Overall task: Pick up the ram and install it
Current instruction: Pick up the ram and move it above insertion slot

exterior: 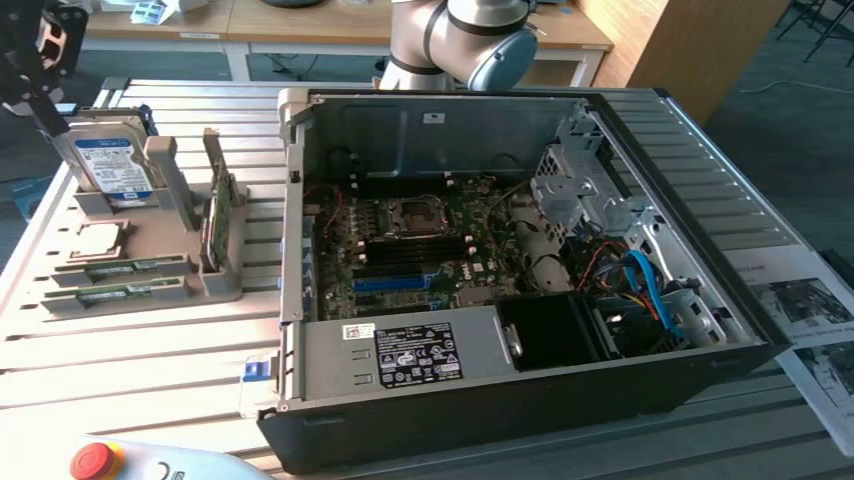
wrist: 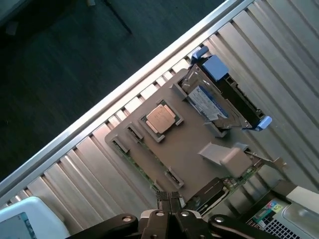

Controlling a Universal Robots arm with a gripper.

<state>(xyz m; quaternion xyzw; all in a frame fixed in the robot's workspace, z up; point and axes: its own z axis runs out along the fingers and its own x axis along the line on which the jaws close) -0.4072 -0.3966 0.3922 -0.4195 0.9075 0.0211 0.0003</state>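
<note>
Two ram sticks (exterior: 123,268) lie flat in slots at the near edge of a grey holder (exterior: 214,285) on the exterior view's left. In the wrist view one ram stick (wrist: 141,168) shows as a thin green strip along the holder's (wrist: 194,149) edge. My gripper (exterior: 51,112) hangs above the holder's far left corner, beside the hard drive. The wrist view shows my gripper (wrist: 169,195) shut, with nothing between its black fingers, well above the holder and apart from the ram.
An open computer case (exterior: 534,400) sits mid-table with its motherboard (exterior: 407,250) exposed. The holder also carries a hard drive (exterior: 110,160), a CPU (exterior: 96,238) and a wider card on edge (exterior: 214,210). An emergency-stop pendant (exterior: 100,460) lies at the front left, and papers (exterior: 814,310) lie on the right.
</note>
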